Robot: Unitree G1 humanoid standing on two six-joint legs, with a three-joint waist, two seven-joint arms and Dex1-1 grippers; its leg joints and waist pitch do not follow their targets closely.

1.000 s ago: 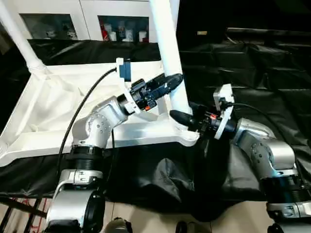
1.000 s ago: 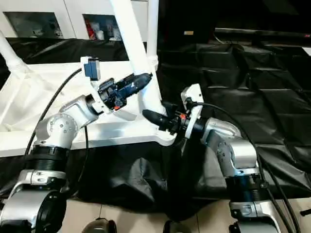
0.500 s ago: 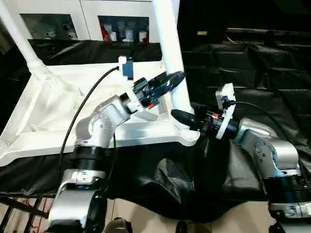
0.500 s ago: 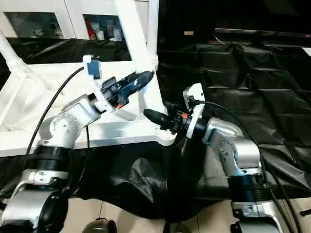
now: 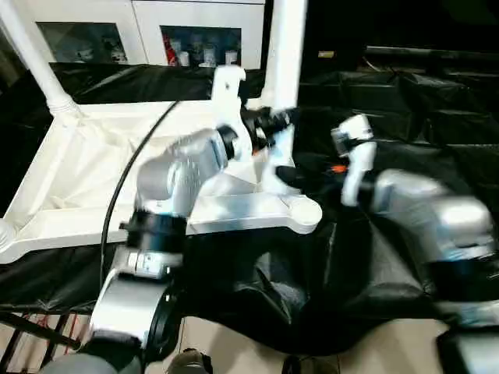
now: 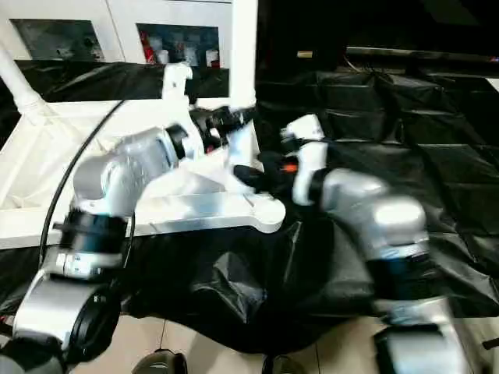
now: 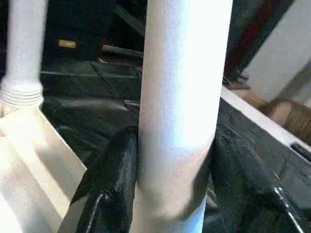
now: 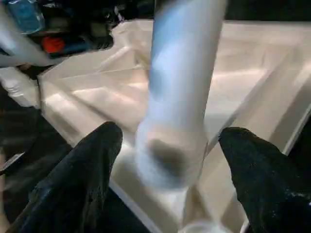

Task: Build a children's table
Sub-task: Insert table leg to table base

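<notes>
At the near corner, the left end effector [image 7: 170,194] pinches the leg [image 7: 182,97] — the right end effector [image 8: 170,179] spread around it.

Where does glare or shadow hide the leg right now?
Left wrist view: the leg glares near white along its middle, with shadow low down. Right wrist view: the leg's lower end is shaded, while the top behind it glows. Left eye view: the cloth is dark, the socket well lit.

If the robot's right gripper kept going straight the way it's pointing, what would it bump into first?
Probably the white table leg. It stands between the right gripper's spread fingers, right ahead. Beyond it lies the ribbed underside of the tabletop.
</notes>
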